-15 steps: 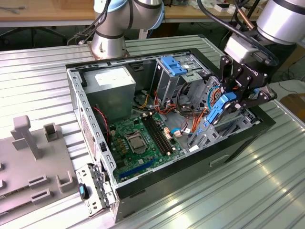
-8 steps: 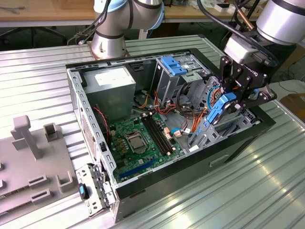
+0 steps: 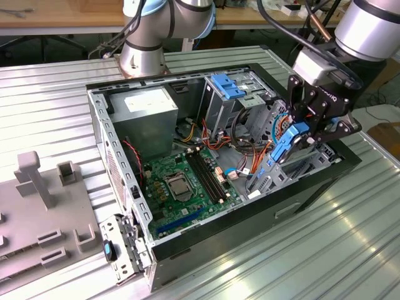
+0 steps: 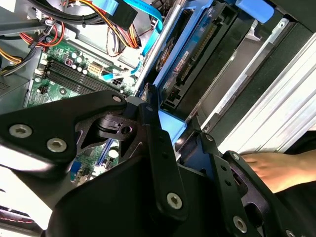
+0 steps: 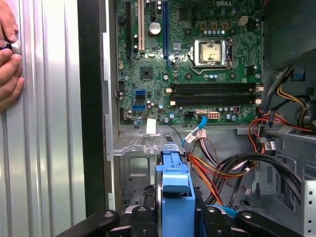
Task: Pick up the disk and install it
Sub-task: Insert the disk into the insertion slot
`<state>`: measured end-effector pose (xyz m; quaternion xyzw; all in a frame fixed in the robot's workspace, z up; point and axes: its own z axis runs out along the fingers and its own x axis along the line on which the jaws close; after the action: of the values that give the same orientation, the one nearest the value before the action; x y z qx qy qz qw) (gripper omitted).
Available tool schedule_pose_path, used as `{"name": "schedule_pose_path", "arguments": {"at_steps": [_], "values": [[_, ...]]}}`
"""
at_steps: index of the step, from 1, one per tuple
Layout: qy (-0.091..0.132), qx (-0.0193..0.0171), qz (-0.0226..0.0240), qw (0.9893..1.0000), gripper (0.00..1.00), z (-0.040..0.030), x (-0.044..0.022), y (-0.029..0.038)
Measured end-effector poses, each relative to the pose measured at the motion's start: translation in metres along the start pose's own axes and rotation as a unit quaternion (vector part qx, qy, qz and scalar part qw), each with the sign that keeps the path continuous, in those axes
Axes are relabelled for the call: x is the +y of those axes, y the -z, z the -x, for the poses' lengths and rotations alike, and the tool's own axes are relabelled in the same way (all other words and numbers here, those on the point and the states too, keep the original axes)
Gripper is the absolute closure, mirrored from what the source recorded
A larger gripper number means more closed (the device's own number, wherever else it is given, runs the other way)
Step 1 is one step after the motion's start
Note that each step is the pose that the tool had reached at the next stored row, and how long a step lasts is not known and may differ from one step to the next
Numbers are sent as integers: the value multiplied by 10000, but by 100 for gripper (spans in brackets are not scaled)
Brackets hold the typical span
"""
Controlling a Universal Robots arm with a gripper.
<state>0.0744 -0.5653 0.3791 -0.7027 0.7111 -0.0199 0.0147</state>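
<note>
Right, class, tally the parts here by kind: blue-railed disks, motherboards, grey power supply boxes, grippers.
disk: 1
motherboard: 1
power supply box: 1
gripper: 1
Total: 4

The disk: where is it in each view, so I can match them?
Exterior view: the disk, tilted in the gripper, toward the exterior view's right.
Second wrist view: the disk stretches away from the gripper.
First wrist view: the disk, edge-on, at the gripper.
Shared landmark: the green motherboard.
</note>
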Motion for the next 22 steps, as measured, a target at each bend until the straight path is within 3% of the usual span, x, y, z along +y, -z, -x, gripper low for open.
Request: {"name": "schedule_pose_path", "arguments": {"at_steps": [9,22], "values": [[0,0,0,10000,63,0,4,-71],[0,0,0,10000,62,0,4,-88]]}}
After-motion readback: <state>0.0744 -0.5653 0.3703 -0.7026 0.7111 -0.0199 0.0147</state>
